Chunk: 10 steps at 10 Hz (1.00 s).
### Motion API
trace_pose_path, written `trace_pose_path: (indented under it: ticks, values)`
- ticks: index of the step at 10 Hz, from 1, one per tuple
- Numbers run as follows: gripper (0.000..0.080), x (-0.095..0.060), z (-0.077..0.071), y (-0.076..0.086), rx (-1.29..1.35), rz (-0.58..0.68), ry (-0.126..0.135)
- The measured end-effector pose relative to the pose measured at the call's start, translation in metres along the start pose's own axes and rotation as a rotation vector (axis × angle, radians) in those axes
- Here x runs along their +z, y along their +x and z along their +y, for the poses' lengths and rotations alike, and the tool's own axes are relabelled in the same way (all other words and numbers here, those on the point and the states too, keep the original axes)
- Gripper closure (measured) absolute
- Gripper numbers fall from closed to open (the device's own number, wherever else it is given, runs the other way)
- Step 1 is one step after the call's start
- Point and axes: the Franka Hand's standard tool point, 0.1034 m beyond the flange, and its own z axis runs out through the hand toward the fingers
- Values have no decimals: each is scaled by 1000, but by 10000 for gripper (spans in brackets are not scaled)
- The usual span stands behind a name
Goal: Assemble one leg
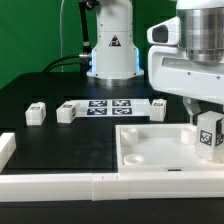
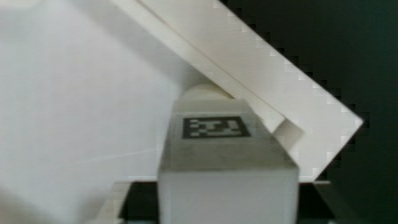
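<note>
My gripper [image 1: 204,116] is shut on a leg [image 1: 210,136], a small white post with a black-and-white tag. It holds the leg upright over the corner of the large white panel [image 1: 150,146] at the exterior view's right. In the wrist view the leg [image 2: 217,130] stands between my dark fingers [image 2: 135,202], against the panel's raised rim [image 2: 267,72] at its corner. I cannot tell whether the leg is seated in a socket. My gripper [image 2: 222,205] leaves the leg's top in view.
Three more legs lie on the black table: two [image 1: 36,113] [image 1: 67,112] at the exterior view's left and one [image 1: 160,108] behind the panel. The marker board [image 1: 110,107] lies between them. A white barrier [image 1: 60,186] runs along the front. The robot base [image 1: 112,50] stands at the back.
</note>
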Motion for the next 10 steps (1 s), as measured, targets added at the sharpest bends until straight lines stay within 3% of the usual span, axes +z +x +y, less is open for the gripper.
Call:
trace_pose_path:
  ticks: [1,2,3,4,5,10]
  values:
    - [506,0,0,0,43,-2,1]
    - [415,1,0,-1,42,-3,1]
    - [415,1,0,-1,9,-3,2]
    - [236,1,-1,-3,-35,-4,3]
    - [177,1,-1,-3,-74,-4,3]
    - [150,2,-1,-5,-703,-6,2]
